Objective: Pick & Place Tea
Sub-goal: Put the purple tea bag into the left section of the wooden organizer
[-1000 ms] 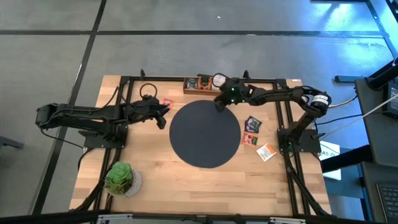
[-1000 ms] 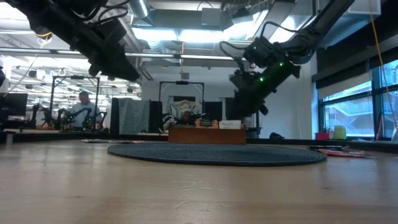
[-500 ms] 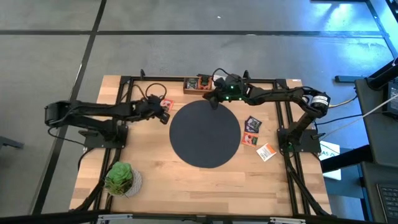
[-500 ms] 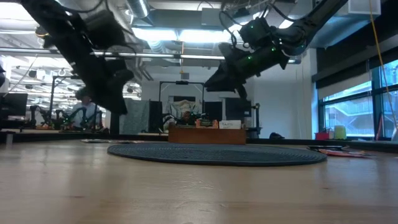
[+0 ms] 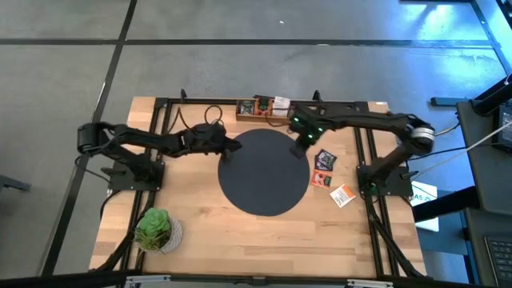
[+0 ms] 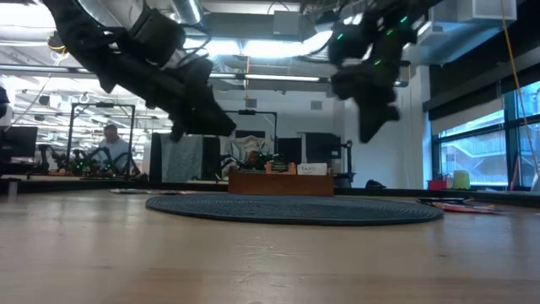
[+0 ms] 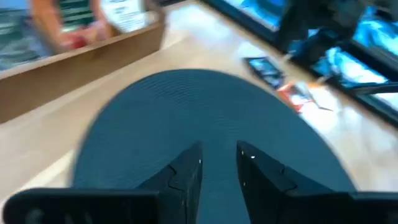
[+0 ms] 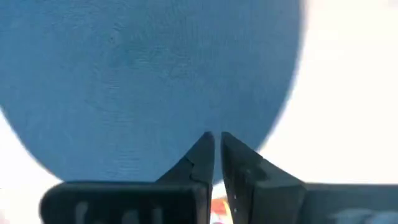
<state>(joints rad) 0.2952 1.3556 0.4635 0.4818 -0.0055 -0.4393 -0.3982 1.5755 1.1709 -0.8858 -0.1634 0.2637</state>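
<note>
The round black mat [image 5: 263, 171] lay at the centre of the tabletop [image 5: 200, 232], serving as the shared work area that both arms could reach. The tea was split between three places, one of them left of the mat under the left arm. Several packets stood in the wooden box [image 5: 261, 109] at the far edge of the tabletop, just beyond the mat. Loose packets lay flat on the bare wood to the right of the mat: a dark packet [image 5: 325, 159], a red packet [image 5: 321, 180] just beside it, and an orange-and-white packet [image 5: 342, 195] slightly farther out. No packet rested on the mat.

The right gripper [image 5: 302, 144] hung above the mat's right rim, between the box and the loose packets. In the right wrist view its fingers [image 8: 200, 158] stood narrow, with only a thin gap between them and nothing held. This placement suggested an approach to the nearby loose packets, although that is a judgement.

The left gripper [image 5: 228, 146] hung above the mat's left rim. In the left wrist view its fingers [image 7: 186, 171] stood apart with a clear gap and held nothing; the mat filled the space beyond them. The low view showed both grippers raised well clear of the tabletop, which kept them from dragging across the mat.

A green plant [image 5: 154, 228] stood at the near-left corner, well apart from the work.
</note>
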